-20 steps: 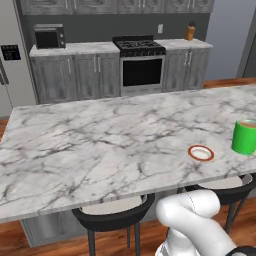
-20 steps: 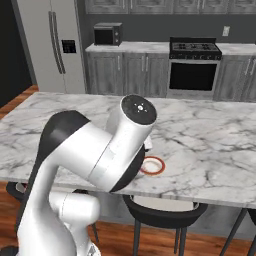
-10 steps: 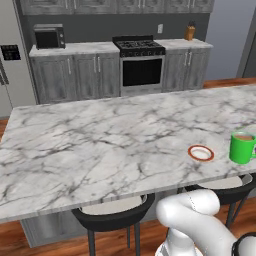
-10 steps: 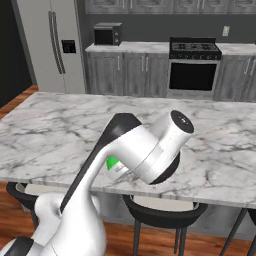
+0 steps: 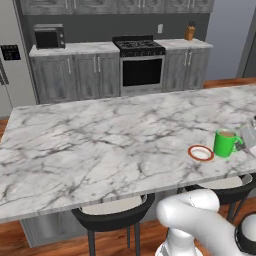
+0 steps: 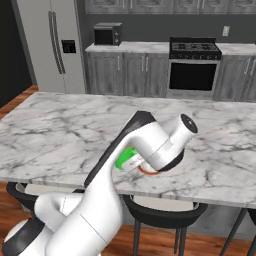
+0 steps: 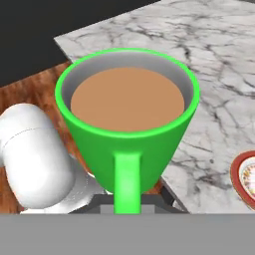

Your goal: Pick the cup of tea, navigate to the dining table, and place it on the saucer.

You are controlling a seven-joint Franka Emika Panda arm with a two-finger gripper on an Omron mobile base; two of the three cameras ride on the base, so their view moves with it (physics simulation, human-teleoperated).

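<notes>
- A bright green cup of tea [image 5: 226, 143], full of brown liquid, sits upright by the near edge of the white marble desk [image 5: 100, 145]; whether it touches the top is unclear.
- The jaws are closed on its handle, their tips hidden beneath the cup.
- Just beside it lies the red-rimmed saucer [image 5: 201, 153], apart from the cup.
- Black stools [image 5: 112, 217] stand under the desk edge.
- From the right, the white arm [image 6: 150, 145] covers most of the cup.
</notes>
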